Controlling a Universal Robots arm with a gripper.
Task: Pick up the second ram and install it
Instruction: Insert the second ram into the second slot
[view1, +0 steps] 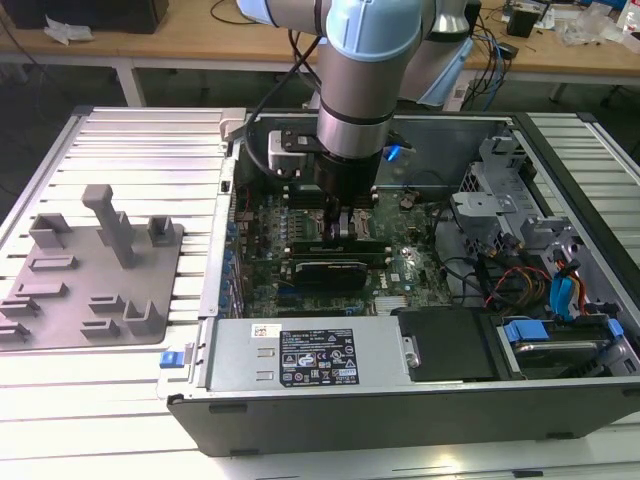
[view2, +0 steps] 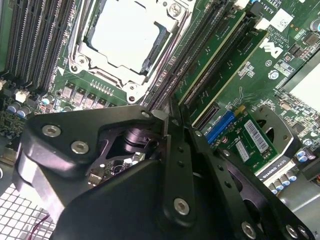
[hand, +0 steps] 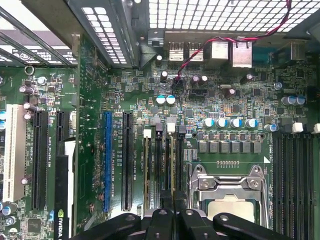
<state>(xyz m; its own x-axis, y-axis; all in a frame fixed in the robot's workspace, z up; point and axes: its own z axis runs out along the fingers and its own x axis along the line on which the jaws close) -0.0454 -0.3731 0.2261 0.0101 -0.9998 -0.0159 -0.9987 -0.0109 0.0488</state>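
End effector (view1: 349, 222) pressing second ram (view2: 226, 57)

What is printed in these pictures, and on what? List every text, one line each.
Black power supply label, exterior view: print too small to read.
Slot markings on the motherboard, first wrist view: too blurred to read.
White sticker, second wrist view: too small to read.

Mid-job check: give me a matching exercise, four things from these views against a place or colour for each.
1. gripper
2. processor socket
3. fixture plate
4. long card slot

a. blue
b. outside the case, on the exterior view's left
c. low inside the case, above the motherboard
d. silver metal frame

Pairs: 1-c, 2-d, 3-b, 4-a
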